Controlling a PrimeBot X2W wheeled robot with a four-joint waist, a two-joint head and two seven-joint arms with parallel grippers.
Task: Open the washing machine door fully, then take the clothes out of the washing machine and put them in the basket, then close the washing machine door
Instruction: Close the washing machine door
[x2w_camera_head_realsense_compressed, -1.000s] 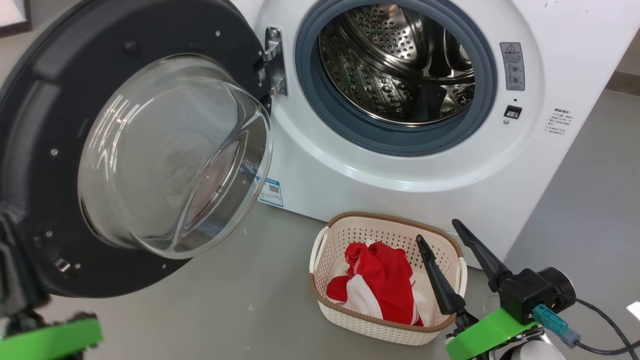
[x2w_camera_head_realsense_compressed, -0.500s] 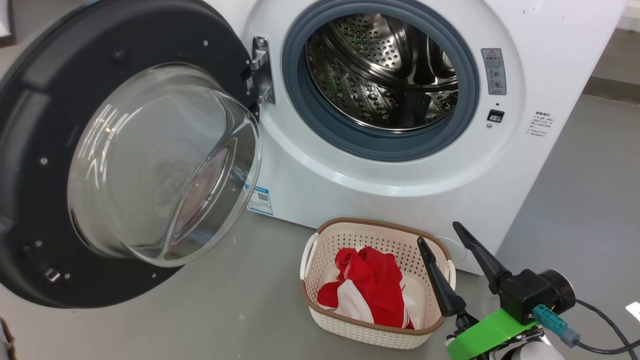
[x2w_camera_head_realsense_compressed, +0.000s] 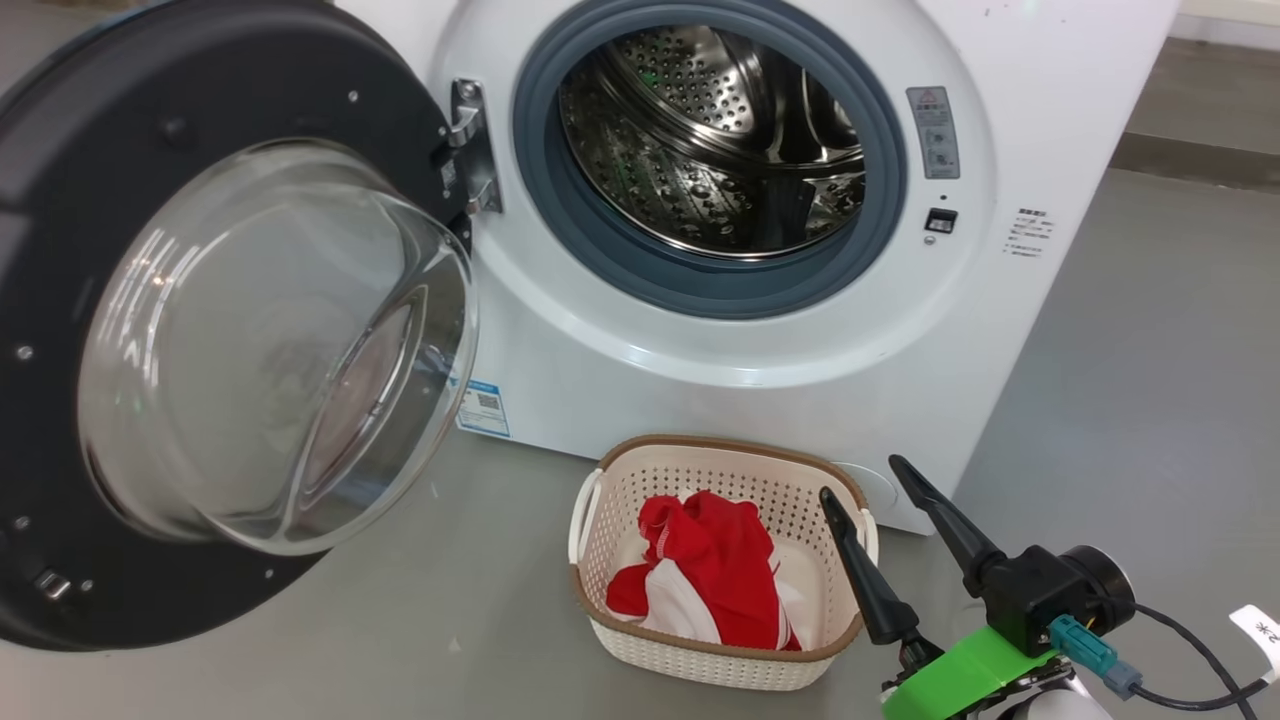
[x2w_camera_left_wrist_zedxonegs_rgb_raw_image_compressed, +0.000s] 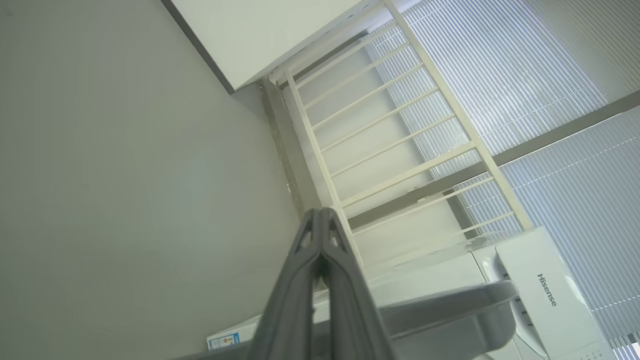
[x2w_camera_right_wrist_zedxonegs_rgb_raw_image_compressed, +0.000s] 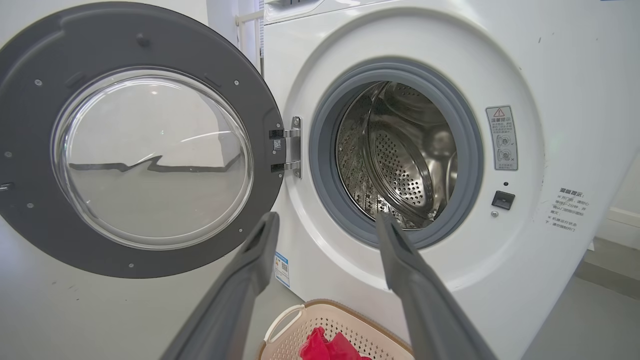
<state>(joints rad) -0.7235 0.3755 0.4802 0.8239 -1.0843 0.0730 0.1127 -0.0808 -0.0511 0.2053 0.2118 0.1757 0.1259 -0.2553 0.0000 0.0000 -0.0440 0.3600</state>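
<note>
The washing machine (x2w_camera_head_realsense_compressed: 700, 380) stands white, its steel drum (x2w_camera_head_realsense_compressed: 700, 130) bare inside. The washing machine door (x2w_camera_head_realsense_compressed: 60, 250) hangs swung wide to the left, its glass bowl (x2w_camera_head_realsense_compressed: 270, 340) bulging toward me; the right wrist view shows the door (x2w_camera_right_wrist_zedxonegs_rgb_raw_image_compressed: 30, 75) too. On the floor in front sits the basket (x2w_camera_head_realsense_compressed: 720, 655) with the red and white clothes (x2w_camera_head_realsense_compressed: 715, 560) in it. My right gripper (x2w_camera_head_realsense_compressed: 860, 477) is open and empty beside the basket's right end, its fingers (x2w_camera_right_wrist_zedxonegs_rgb_raw_image_compressed: 250, 260) aimed at the machine front. My left gripper (x2w_camera_left_wrist_zedxonegs_rgb_raw_image_compressed: 320, 212) is shut on nothing, pointing at a wall corner.
Grey floor runs in front of and to the right of the machine. Behind my left gripper are a white rail rack (x2w_camera_left_wrist_zedxonegs_rgb_raw_image_compressed: 380, 130), window blinds (x2w_camera_left_wrist_zedxonegs_rgb_raw_image_compressed: 525, 75) and a grey curved edge (x2w_camera_left_wrist_zedxonegs_rgb_raw_image_compressed: 450, 305) close below the fingers. A cable (x2w_camera_head_realsense_compressed: 1190, 650) trails from my right wrist.
The head camera has turned, so the whole scene sits further left. My left arm's green part, at the lower left corner a second ago, has left the head view. The right gripper stays open.
</note>
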